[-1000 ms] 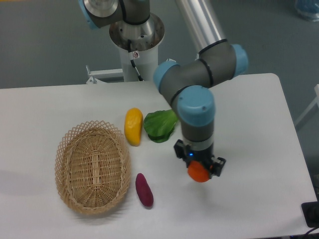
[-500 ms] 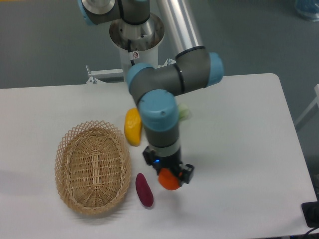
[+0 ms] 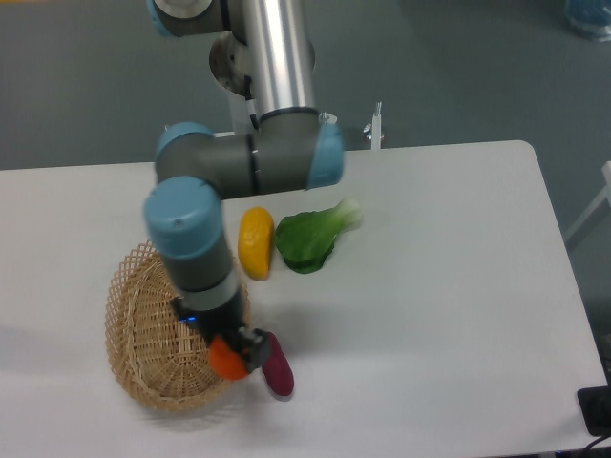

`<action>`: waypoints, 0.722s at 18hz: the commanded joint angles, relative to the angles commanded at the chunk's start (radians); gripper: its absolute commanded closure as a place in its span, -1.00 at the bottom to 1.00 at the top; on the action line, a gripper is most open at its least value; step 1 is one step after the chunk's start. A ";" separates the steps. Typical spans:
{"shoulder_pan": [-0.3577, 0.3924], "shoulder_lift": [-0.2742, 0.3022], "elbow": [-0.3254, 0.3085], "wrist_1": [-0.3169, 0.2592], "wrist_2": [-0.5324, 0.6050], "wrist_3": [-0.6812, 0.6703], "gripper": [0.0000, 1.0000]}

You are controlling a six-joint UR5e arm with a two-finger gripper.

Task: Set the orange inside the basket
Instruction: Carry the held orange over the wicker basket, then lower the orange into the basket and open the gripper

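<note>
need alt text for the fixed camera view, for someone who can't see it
A robot arm's gripper holds the orange over the right edge of an oval wicker basket on a white table. A purple sweet potato lies just right of the basket. Farther back, a yellow oblong fruit and a leafy green vegetable lie side by side.

The orange (image 3: 226, 360) is small, round and bright orange. It is up off the table, right over the near right edge of the basket (image 3: 143, 329). The basket is big, oval and tan, woven with an open lattice rim, and sits flat on the table.
</note>
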 joint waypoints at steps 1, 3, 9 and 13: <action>-0.011 -0.005 -0.002 -0.002 0.000 -0.002 -0.33; -0.038 -0.018 -0.008 -0.002 0.000 -0.003 -0.36; -0.066 -0.040 -0.011 0.002 0.000 -0.023 -0.45; -0.069 -0.035 -0.018 0.003 -0.005 -0.023 -1.00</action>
